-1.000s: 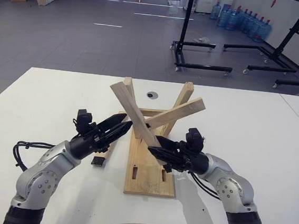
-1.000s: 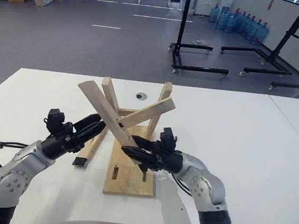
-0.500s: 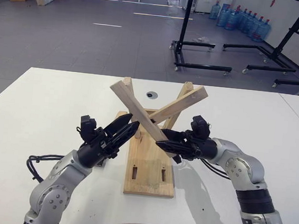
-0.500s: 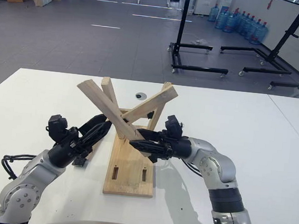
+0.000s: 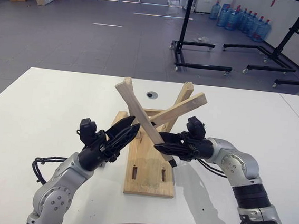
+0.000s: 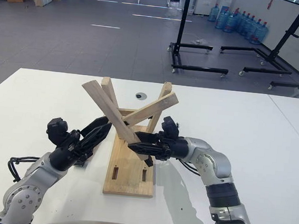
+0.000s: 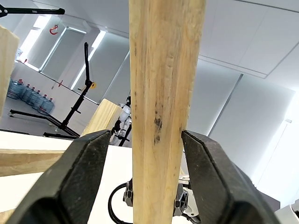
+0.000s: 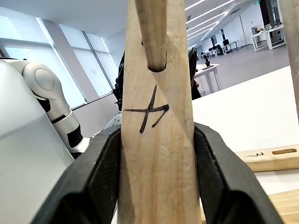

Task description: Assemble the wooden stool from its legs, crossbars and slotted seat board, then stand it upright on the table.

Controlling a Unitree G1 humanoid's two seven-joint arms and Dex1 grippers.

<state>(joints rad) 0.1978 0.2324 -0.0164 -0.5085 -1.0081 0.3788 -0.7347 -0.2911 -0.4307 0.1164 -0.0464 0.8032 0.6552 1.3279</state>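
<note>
The slotted seat board (image 5: 148, 182) lies flat on the white table (image 5: 44, 107). Two legs (image 5: 185, 90) joined by a crossbar (image 5: 150, 112) rise from its far end. Above the board one more leg and a crossbar joined to it make a slanted shape. My left gripper (image 5: 130, 128) is part open around that leg; the left wrist view has that leg (image 7: 163, 84) between the fingers (image 7: 84, 168). My right gripper (image 5: 161, 140) is shut on the leg (image 5: 134, 102) that slants up to the left, marked with a cross (image 8: 145, 114) and carrying a round dowel (image 8: 152, 28).
A round cable hole (image 5: 151, 95) sits in the table just beyond the stool parts. Bare tabletop lies to the right of the board, a loose leg to the left. Black metal stands (image 5: 197, 53) and water bottles (image 5: 243, 20) are on the floor far behind the table.
Both arms are still over the board. The right gripper stayed roughly in place with its leg; the crossbar's top rose, then dipped slightly.
</note>
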